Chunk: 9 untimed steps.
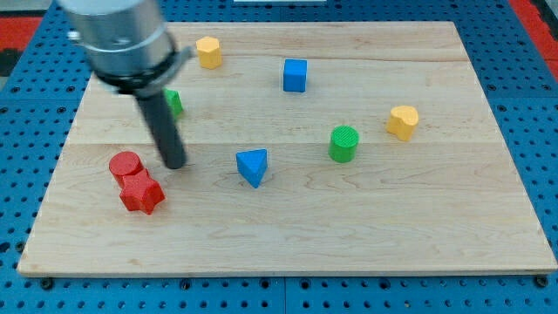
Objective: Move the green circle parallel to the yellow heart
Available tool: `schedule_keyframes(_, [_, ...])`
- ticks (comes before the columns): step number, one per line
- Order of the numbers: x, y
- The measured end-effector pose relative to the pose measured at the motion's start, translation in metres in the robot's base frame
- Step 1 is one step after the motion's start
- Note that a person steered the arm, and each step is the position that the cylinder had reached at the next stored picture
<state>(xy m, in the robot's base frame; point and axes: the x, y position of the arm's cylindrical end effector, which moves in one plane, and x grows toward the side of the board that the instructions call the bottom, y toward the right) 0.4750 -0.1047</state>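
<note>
The rod's tip (pixel 175 163) is planted on the wooden board (pixel 288 235) over toward the left edge, and there is no jaw here to open or close: it is a bare rod, holding nothing and touching no block. Just beside it, toward the bottom-left corner, sit the red cylinder (pixel 125 165) and the red star-like block (pixel 141 193), those two pressed together. Behind the rod, half hidden, a second green block (pixel 174 103) peeks out, shape unclear.

Now the one that matters: the green circle (pixel 343 144) lies well away toward the right edge, roughly level with the tip, with the blue triangle (pixel 253 166) between them, slightly nearer the bottom edge. The yellow heart (pixel 403 121) sits near the circle, a little closer to the right and top edges.

So the tip likely needs to cross the board and skirt the triangle. Open wood surrounds the circle. Along the top edge wait a yellow hexagon-like block (pixel 208 51) and a blue cube (pixel 295 75).
</note>
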Motion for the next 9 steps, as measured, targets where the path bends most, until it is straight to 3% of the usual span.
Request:
schedule_keyframes(1, [-0.017, 0.08])
schedule_keyframes(2, [-0.05, 0.087])
schedule_keyframes(3, [-0.064, 0.142])
schedule_keyframes(4, [-0.063, 0.235])
schedule_keyframes(5, [-0.01, 0.239])
schedule_keyframes(6, [-0.002, 0.207])
schedule_keyframes(7, [-0.034, 0.155])
schedule_keyframes(9, [-0.055, 0.161])
